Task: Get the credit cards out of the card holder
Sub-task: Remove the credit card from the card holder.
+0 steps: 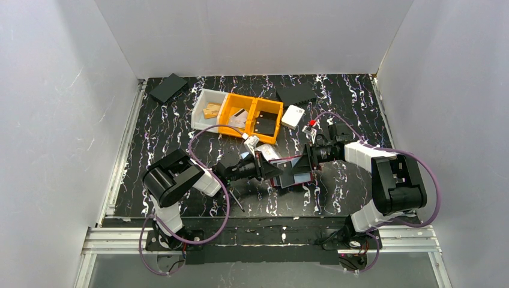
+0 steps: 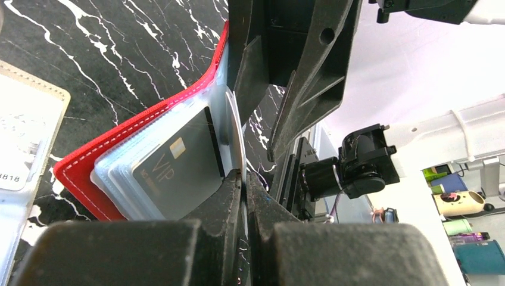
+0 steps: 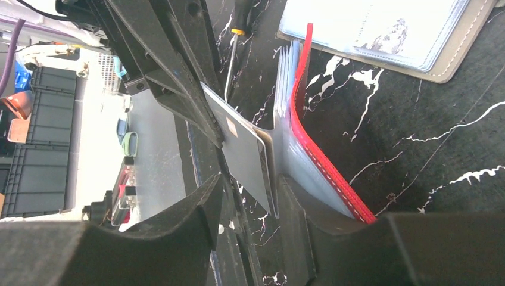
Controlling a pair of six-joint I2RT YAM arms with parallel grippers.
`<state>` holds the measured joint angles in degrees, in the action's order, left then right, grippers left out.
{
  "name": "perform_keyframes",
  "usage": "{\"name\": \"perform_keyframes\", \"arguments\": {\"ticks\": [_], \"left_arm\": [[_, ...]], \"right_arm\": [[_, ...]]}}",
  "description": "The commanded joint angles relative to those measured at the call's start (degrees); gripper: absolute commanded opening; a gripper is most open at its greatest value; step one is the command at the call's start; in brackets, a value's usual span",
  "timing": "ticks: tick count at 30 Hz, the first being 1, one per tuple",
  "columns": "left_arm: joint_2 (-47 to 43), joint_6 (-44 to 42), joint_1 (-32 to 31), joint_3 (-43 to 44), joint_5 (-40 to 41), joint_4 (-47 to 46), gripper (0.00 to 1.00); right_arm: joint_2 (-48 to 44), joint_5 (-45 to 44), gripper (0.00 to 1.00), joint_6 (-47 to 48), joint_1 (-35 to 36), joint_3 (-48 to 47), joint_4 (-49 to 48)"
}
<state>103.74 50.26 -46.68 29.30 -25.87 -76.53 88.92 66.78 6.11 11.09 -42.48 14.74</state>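
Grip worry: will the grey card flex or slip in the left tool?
Probably stiff: the card lies flat though the left tool pinches only its edge. Its smooth face may slip. The red holder curls, so it could drag along.

A black table veined with white marbling sits inside a plain white booth, closed in by a back wall, a left wall and a right wall. The light is bright and even. A silver metal frame borders the table's near edge. Outside the booth stand stacked dark storage crates.
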Motion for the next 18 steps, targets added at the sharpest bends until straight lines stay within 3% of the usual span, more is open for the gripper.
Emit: {"name": "perform_keyframes", "arguments": {"ticks": [1, 3, 7, 8, 10, 14, 18], "left_arm": [[-0.8, 0.7, -0.1, 3.2, -2.5, -6.1, 0.00], [-0.7, 1.0, -0.1, 4.1, -2.7, -6.1, 0.00], [-0.5, 2.9, 0.9, 2.7, -2.0, -6.2, 0.00], [-1.3, 3.3, 1.6, 1.4, -1.9, -6.3, 0.00], [-2.7, 4.1, 3.0, 0.0, -2.4, -6.3, 0.01], [-1.6, 7.1, 3.6, 0.6, -5.1, -6.1, 0.18], [-0.8, 8.2, 3.6, 1.5, -6.7, -6.2, 0.18]], "right_arm": [[0.6, 3.9, 0.46, -0.1, 0.6, -0.6, -1.4], [0.7, 4.8, 0.41, -0.1, 0.9, -0.9, -1.3], [0.9, 7.2, 0.04, 1.0, 0.8, -1.6, -1.1], [1.0, 7.9, 0.01, 1.2, 0.6, -1.6, -1.0], [0.7, 9.8, 0.01, 2.2, 0.4, -1.7, -0.6], [-0.5, 11.0, 0.01, 3.9, -0.2, -1.8, 0.6], [-0.3, 10.8, 0.01, 4.0, -0.5, -1.9, 0.8]]}}
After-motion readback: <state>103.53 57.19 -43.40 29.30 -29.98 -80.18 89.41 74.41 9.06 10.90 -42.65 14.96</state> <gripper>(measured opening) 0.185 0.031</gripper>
